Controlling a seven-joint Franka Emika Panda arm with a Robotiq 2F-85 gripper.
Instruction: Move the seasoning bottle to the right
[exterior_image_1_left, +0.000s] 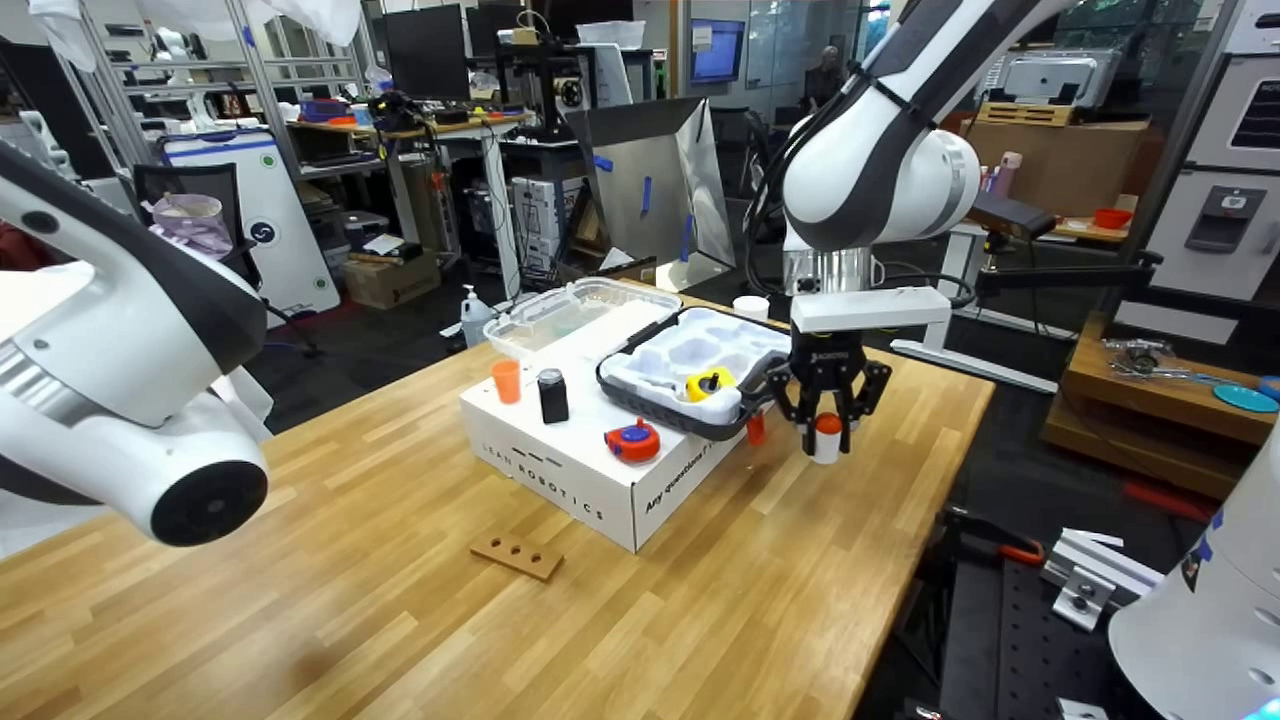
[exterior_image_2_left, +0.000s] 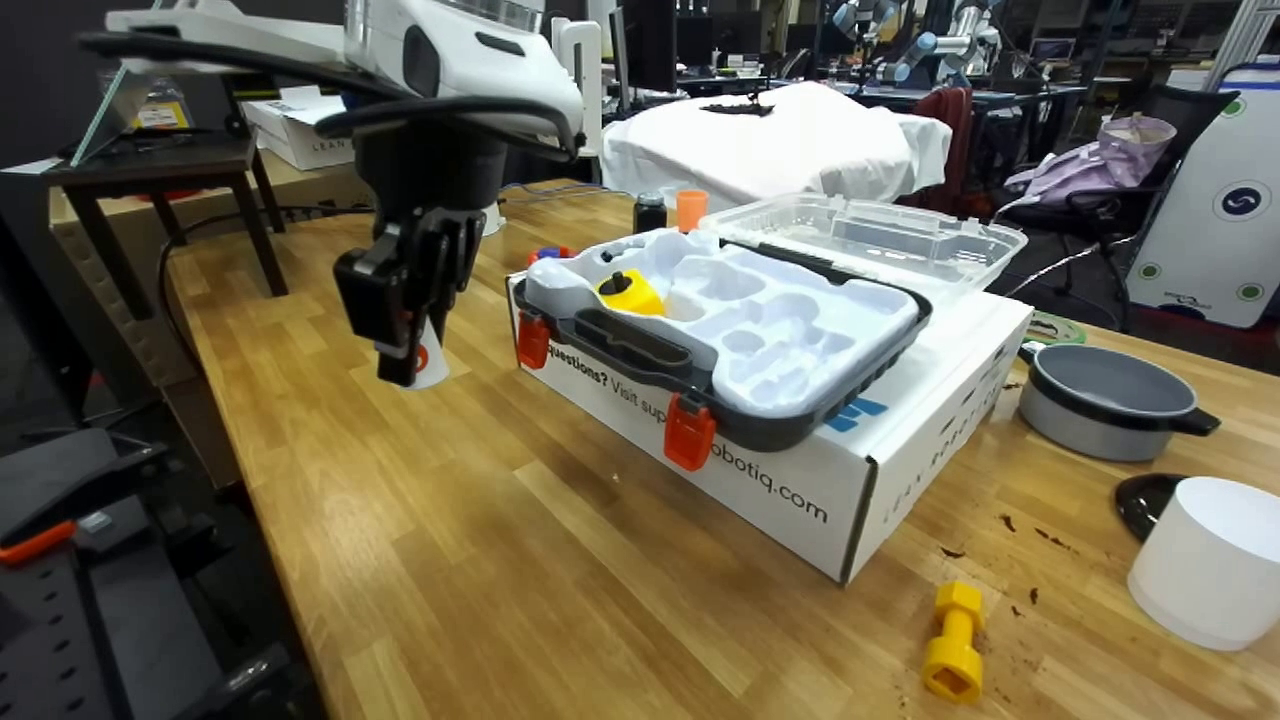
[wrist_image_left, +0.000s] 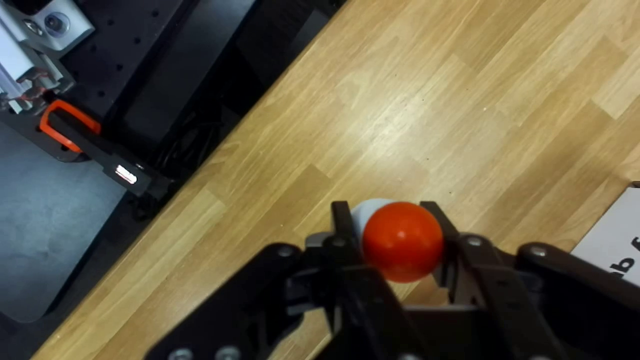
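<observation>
The seasoning bottle (exterior_image_1_left: 825, 449) is a small white cylinder with an orange-red cap. My gripper (exterior_image_1_left: 827, 436) is shut on it, with one finger on each side. In the wrist view the round cap (wrist_image_left: 402, 242) fills the space between the fingers (wrist_image_left: 387, 225), with part of the white body behind it. In an exterior view the bottle (exterior_image_2_left: 430, 364) is partly hidden by the gripper (exterior_image_2_left: 412, 350). The bottle appears to hang a little above the wooden table (exterior_image_2_left: 480, 560), near its edge; the exact gap is hard to judge.
A white box (exterior_image_1_left: 560, 485) beside the gripper bears an open case (exterior_image_1_left: 690, 350), a red tape measure (exterior_image_1_left: 633, 441), a black jar (exterior_image_1_left: 552, 396) and an orange cup (exterior_image_1_left: 507, 381). A wooden block with holes (exterior_image_1_left: 517, 556) lies on the table. Another arm (exterior_image_1_left: 130, 330) reaches over the table.
</observation>
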